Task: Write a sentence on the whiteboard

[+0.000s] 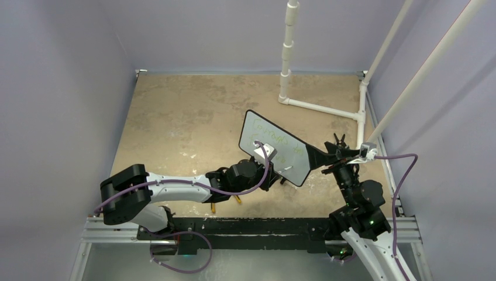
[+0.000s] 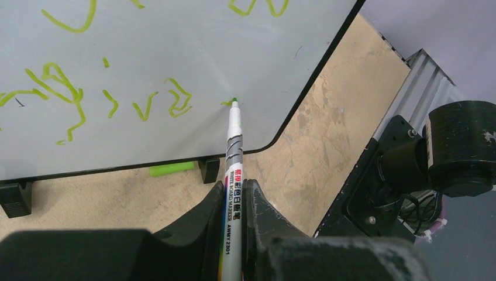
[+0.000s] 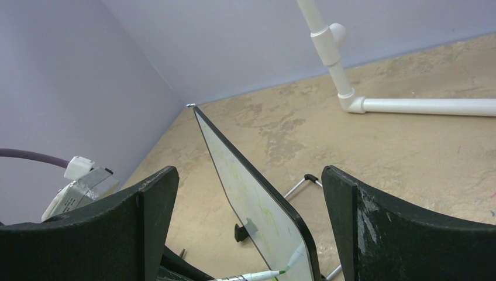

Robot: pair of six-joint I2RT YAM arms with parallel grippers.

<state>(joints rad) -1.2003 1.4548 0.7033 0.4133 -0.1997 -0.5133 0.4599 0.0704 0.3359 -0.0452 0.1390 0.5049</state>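
The whiteboard stands upright on small black feet mid-table, angled toward the left arm. The sentence is green scrawl in two rows on the whiteboard. My left gripper is shut on a white marker, whose green tip touches the board at the end of the lower row. From the top view, the left gripper sits low in front of the board. My right gripper is open, its fingers on either side of the whiteboard's near end and apart from it; the marker shows below.
A green marker cap lies on the table under the board. A white pipe frame stands at the back right. The board's wire stand props it from behind. Yellow-tipped handles poke out under the left arm. A metal rail runs along the near edge.
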